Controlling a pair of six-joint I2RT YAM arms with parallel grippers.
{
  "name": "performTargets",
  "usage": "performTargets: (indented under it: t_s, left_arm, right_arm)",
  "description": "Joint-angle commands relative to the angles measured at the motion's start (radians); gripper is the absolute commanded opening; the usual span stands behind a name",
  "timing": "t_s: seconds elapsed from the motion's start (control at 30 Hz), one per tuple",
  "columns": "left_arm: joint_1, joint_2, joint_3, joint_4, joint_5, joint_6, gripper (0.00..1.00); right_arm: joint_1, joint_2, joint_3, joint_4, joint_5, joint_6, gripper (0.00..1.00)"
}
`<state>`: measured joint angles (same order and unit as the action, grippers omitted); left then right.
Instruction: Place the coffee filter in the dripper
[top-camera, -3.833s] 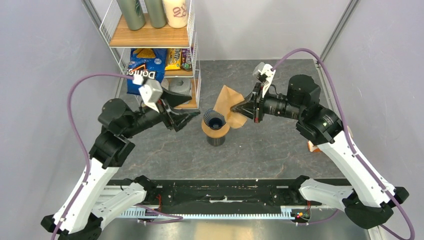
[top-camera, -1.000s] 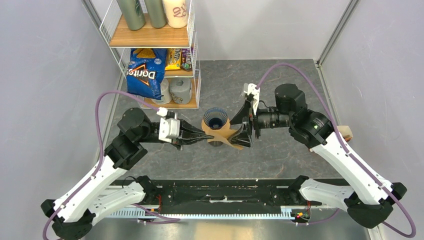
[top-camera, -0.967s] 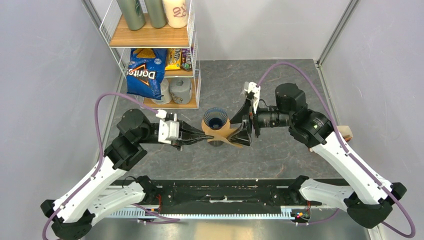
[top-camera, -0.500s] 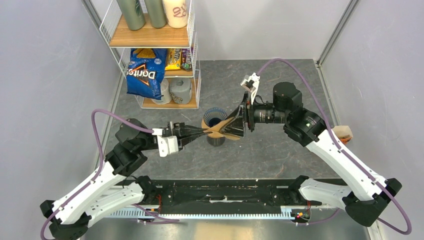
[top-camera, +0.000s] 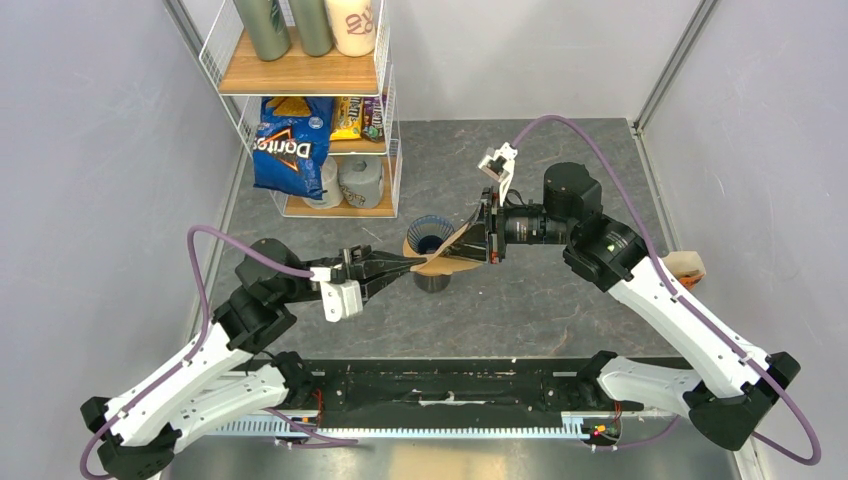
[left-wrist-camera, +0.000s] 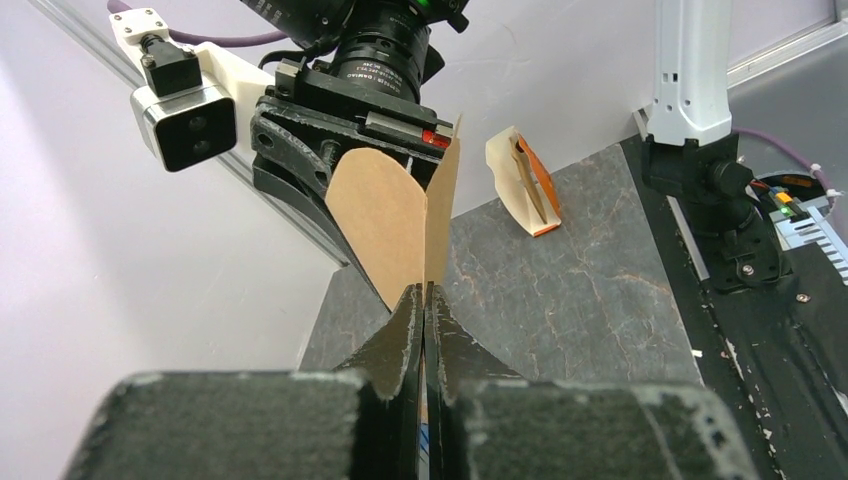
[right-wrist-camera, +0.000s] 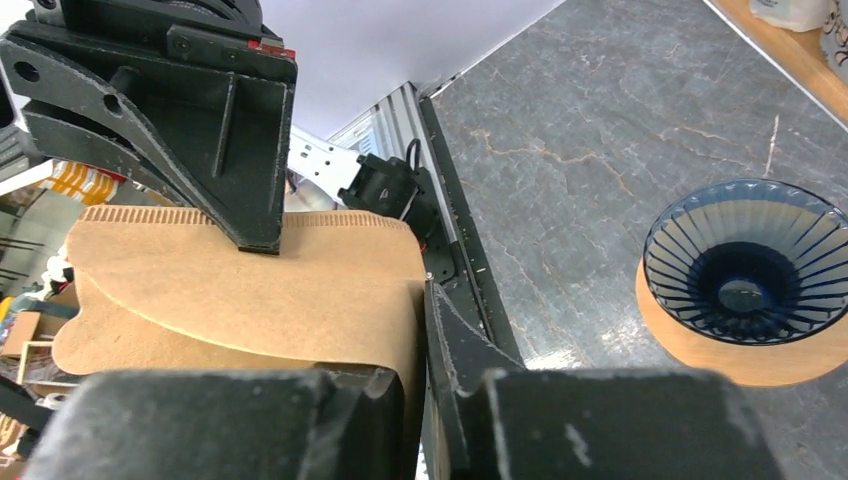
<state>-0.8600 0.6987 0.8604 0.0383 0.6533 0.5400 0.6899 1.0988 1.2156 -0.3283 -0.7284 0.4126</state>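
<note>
The light-brown paper coffee filter (top-camera: 452, 256) hangs between both grippers, just in front of and partly over the dripper (top-camera: 428, 238). That blue ribbed cone sits in a tan wooden ring (top-camera: 412, 250) on a dark cup (top-camera: 432, 283). My left gripper (top-camera: 408, 263) is shut on the filter's (left-wrist-camera: 393, 215) left edge. My right gripper (top-camera: 480, 238) is pinched on its right edge, one layer of the filter (right-wrist-camera: 250, 290) between its fingers (right-wrist-camera: 452, 345). In the right wrist view the dripper (right-wrist-camera: 745, 262) stands apart to the right of the filter. The left gripper (right-wrist-camera: 252, 238) grips the filter's crimped edge.
A wire shelf (top-camera: 300, 70) at the back left holds bottles, a Doritos bag (top-camera: 290, 145) and paper rolls. An orange-and-white holder (top-camera: 684, 266) lies at the right table edge, also in the left wrist view as the holder (left-wrist-camera: 525, 185). Grey walls close both sides.
My right gripper's jaws have closed onto the filter's right edge. Both grippers shifted slightly, and the filter moved from the right of the cup to over the dripper's near rim.
</note>
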Motion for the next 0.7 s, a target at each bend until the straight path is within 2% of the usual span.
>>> performTargets:
  t_s: [0.0, 0.1, 0.13, 0.2, 0.5, 0.53, 0.6, 0.67]
  left_arm:
    - [-0.007, 0.004, 0.016, 0.014, 0.002, 0.006, 0.02]
    - [-0.007, 0.016, 0.028, 0.018, 0.005, -0.001, 0.02]
    - [-0.007, 0.018, 0.028, 0.022, 0.008, -0.004, 0.02]
    - [-0.008, 0.027, 0.029, 0.038, 0.007, -0.013, 0.02]
    - [-0.018, 0.035, 0.035, 0.037, -0.031, -0.007, 0.03]
    - [-0.018, 0.033, 0.035, 0.028, -0.034, -0.008, 0.1]
    - [-0.019, 0.026, 0.038, -0.005, -0.036, 0.006, 0.23]
    - [-0.019, 0.02, 0.047, -0.067, -0.046, 0.024, 0.32]
  right_arm:
    - [-0.002, -0.005, 0.005, 0.044, -0.034, -0.023, 0.17]
    - [-0.001, -0.001, 0.006, 0.048, -0.043, -0.028, 0.46]
    - [-0.001, -0.002, 0.003, 0.056, -0.045, -0.02, 0.46]
    - [-0.001, 0.001, -0.004, 0.088, -0.049, 0.005, 0.42]
    - [-0.001, 0.002, -0.003, 0.079, -0.04, 0.007, 0.05]
    - [0.0, 0.0, -0.001, 0.076, -0.038, 0.004, 0.0]
    - [-0.001, -0.003, -0.001, 0.07, -0.034, 0.001, 0.0]
    - [-0.002, -0.007, 0.001, 0.065, -0.041, -0.006, 0.0]
